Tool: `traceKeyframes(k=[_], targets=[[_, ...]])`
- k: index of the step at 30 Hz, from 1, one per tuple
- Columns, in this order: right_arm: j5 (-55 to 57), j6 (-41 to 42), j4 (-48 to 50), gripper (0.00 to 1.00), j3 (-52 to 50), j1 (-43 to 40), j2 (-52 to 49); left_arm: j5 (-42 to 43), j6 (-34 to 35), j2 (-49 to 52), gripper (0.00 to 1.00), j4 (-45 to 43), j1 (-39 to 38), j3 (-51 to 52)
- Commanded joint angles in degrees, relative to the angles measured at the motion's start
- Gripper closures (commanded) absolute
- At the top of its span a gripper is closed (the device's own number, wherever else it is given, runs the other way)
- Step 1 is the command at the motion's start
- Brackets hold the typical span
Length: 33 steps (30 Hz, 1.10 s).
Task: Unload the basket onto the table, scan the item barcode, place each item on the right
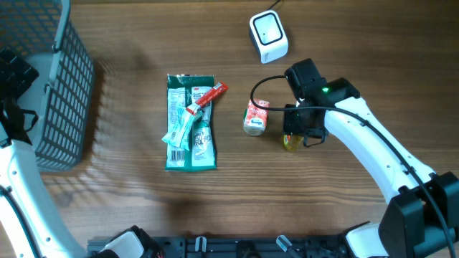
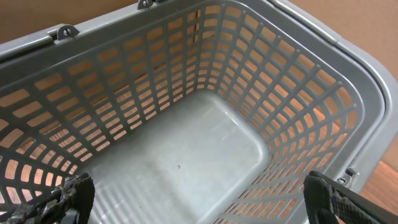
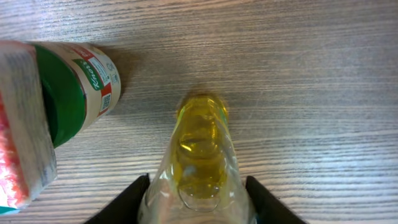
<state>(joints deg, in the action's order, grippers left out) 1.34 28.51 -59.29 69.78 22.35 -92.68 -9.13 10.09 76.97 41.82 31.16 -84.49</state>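
Entry: both arms, one moment.

Right arm: my right end effector (image 3: pixel 198 190) is down at the bench (image 1: pixel 129 208), on the yellow bottle (image 3: pixel 202 137). In the wrist view the two fingers (image 3: pixel 127 202) sit against the bottle's flanks, one on each side, so I record it as clenched on the bottle. How firm the grip is I cannot tell. The bottle points away from the wrist, cap end nearest to me. From overhead only a small patch of the yellow bottle (image 1: pixel 290 142) shows beneath the right end effector (image 1: pixel 295 132), right of centre on the bench.

Just left of the bottle lies a jar (image 1: pixel 255 118) on its side, apart from it. The wrist view shows the jar's (image 3: pixel 74 87) green lid and printed label. The white scanner (image 1: pixel 268 36) stands at the far edge of the bench, well apart from the bottle and beyond my right arm.

Left arm: my left end effector (image 2: pixel 199 199) is released, fingers (image 2: pixel 71 193) spread wide with nothing between them. It hangs over the grey basket (image 2: pixel 367 68), looking down onto the bare bottom. Overhead, the basket (image 1: pixel 64 86) sits at the far left corner.

Mid-bench: green packets (image 1: pixel 191 143) lie flat, with a red tube (image 1: pixel 209 97) resting across their upper part.
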Motion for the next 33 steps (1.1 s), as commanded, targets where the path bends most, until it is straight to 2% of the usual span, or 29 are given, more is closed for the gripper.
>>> traceKeyframes(k=[1,3,8,12,16,18,26,33], targets=[[0.3,-0.2,-1.0,0.64,2.2,-1.0,0.4,0.3,-1.1,-0.1,0.00,-0.2,0.2,-0.3],[-0.9,-1.9,-1.2,0.67,3.1,-1.9,1.7,0.3,-1.1,-0.1,0.00,-0.2,0.2,-0.3],[-9.7,-7.0,-3.3,0.70,5.7,-6.1,6.4,0.3,-1.1,-0.1,0.00,-0.2,0.2,-0.3],[-19.5,-11.1,-4.2,0.85,5.7,-11.0,10.3,0.3,-1.1,-0.1,0.00,-0.1,0.2,-0.3],[-37.7,-16.5,-4.4,0.85,5.8,-17.7,14.6,0.3,-1.1,-0.1,0.00,-0.2,0.2,-0.3],[-41.9,-16.5,-4.3,0.85,5.8,-19.2,15.5,0.3,-1.1,-0.1,0.00,-0.1,0.2,-0.3],[-51.0,-16.5,-4.2,0.87,5.7,-19.4,15.6,0.3,-1.1,-0.1,0.00,-0.2,0.2,-0.3],[-55.0,-16.7,-4.5,0.95,5.7,-19.3,15.7,0.3,-1.1,-0.1,0.00,-0.2,0.2,-0.3]])
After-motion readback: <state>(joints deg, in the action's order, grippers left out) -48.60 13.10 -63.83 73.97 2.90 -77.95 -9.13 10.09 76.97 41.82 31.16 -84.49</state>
